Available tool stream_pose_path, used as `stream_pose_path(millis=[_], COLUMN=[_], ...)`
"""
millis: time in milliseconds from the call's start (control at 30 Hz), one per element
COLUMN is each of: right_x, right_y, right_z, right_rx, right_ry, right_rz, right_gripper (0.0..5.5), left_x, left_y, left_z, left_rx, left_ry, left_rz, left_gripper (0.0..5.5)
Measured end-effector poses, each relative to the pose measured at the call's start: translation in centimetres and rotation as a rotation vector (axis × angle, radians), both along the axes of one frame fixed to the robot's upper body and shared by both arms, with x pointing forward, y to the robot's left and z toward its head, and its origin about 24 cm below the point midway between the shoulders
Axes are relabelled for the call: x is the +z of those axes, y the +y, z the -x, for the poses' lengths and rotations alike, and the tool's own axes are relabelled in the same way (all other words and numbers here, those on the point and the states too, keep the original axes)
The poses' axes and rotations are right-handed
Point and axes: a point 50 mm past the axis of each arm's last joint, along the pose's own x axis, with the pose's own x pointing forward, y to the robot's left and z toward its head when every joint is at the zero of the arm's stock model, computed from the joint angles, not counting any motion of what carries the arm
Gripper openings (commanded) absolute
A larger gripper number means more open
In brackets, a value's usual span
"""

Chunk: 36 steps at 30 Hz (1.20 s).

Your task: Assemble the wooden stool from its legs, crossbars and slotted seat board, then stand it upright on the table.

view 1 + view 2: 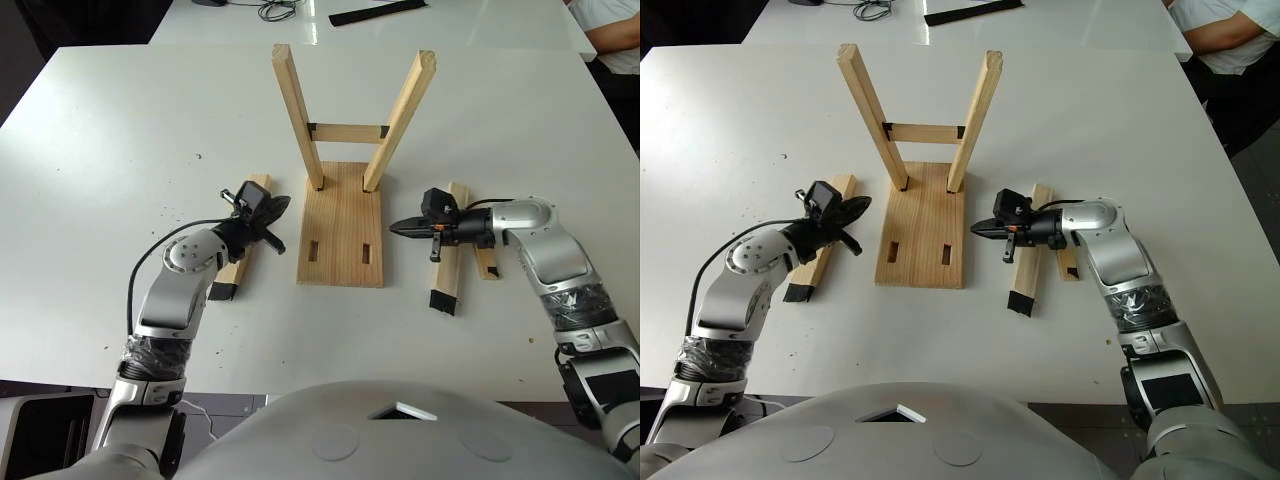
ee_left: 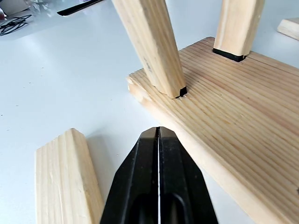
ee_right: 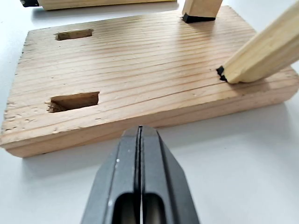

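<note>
Wood seat board [image 1: 340,238], 2 legs [image 1: 298,115] slotted in

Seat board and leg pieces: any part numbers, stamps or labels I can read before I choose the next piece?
No readable text in any view.
seat board: bare wood grain, no marks.
standing legs and crossbar: no marks, only black at the joints.
loose leg on the left and loose pieces on the right: no marks on the faces that show, only black ends.
</note>
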Motion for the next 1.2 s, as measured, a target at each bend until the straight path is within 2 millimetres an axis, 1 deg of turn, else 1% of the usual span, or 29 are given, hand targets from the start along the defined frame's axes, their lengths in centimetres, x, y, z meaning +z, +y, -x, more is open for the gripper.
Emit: stream_pose_path(millis=[100,167,233,300,333,400,433,467,533,600,667,700,733,800,933,1000,1033,1133,1200], right_x=[0.2,0.7,2.1,4.0,4.4,4.5,4.1,3.8,3.8,4.1,3.7,3.5,3.3,2.3,1.2,1.1,1.2,1.5,1.3], right_y=[-0.1,-0.6,-2.0,-3.7,-4.1,-4.3,-4.2,-4.1,-4.0,-4.3,-4.6,-4.7,-4.7,-4.8,-5.0,-5.0,-5.3,-6.1,-6.6], right_z=[-0.3,-1.0,-2.9,-4.4,-4.5,-3.5,-2.8,-2.1,-0.5,0.4,1.1,1.4,1.9,3.5,6.1,7.0,7.4,7.8,8.9], right_rx=[-0.019,-0.085,-0.281,-0.474,-0.512,-0.578,-0.608,-0.648,-0.726,-0.802,-0.874,-0.902,-0.926,-0.970,-1.003,-0.998,-1.002,-1.004,-0.987], right_ry=[-0.014,-0.060,-0.172,-0.291,-0.315,-0.322,-0.293,-0.263,-0.209,-0.198,-0.171,-0.157,-0.142,-0.073,0.029,0.062,0.073,0.078,0.104], right_rz=[0.002,-0.016,-0.068,-0.117,-0.130,-0.165,-0.186,-0.210,-0.257,-0.233,-0.196,-0.185,-0.173,-0.131,-0.068,-0.048,-0.031,0.010,0.059], right_gripper=[0.00,0.00,0.00,0.00,0.00,0.00,0.20,0.28,0.65,0.94,1.25,1.31,1.51,1.81,2.41,2.70,2.87,2.87,2.87], left_x=[0.1,0.9,3.2,5.7,5.9,5.3,4.7,4.5,4.4,4.2,3.9,3.8,3.6,3.0,1.9,1.6,1.6,1.7,1.8], left_y=[-0.4,-0.2,0.2,0.9,1.1,0.9,0.8,0.6,0.1,-0.4,-0.4,-0.2,0.0,0.6,0.9,1.0,1.1,1.3,1.5], left_z=[0.3,0.4,0.2,0.2,0.4,1.4,1.9,2.3,3.2,3.4,3.5,3.5,3.6,4.1,5.6,6.3,6.7,7.3,7.7], left_rx=[-0.006,0.027,0.112,0.239,0.283,0.390,0.430,0.472,0.537,0.591,0.661,0.694,0.735,0.830,0.891,0.919,0.934,0.965,0.999], left_ry=[-0.007,-0.023,-0.094,-0.191,-0.200,-0.169,-0.141,-0.129,-0.119,-0.111,-0.111,-0.121,-0.132,-0.141,-0.130,-0.122,-0.129,-0.142,-0.154], left_rz=[0.008,0.062,0.226,0.374,0.399,0.448,0.462,0.476,0.507,0.534,0.526,0.519,0.517,0.506,0.456,0.444,0.440,0.435,0.431], left_gripper=[0.02,0.02,0.02,0.02,0.02,0.02,0.00,0.00,0.00,0.00,0.00,0.00,0.00,0.00,0.00,0.00,0.00,0.00,0.00])
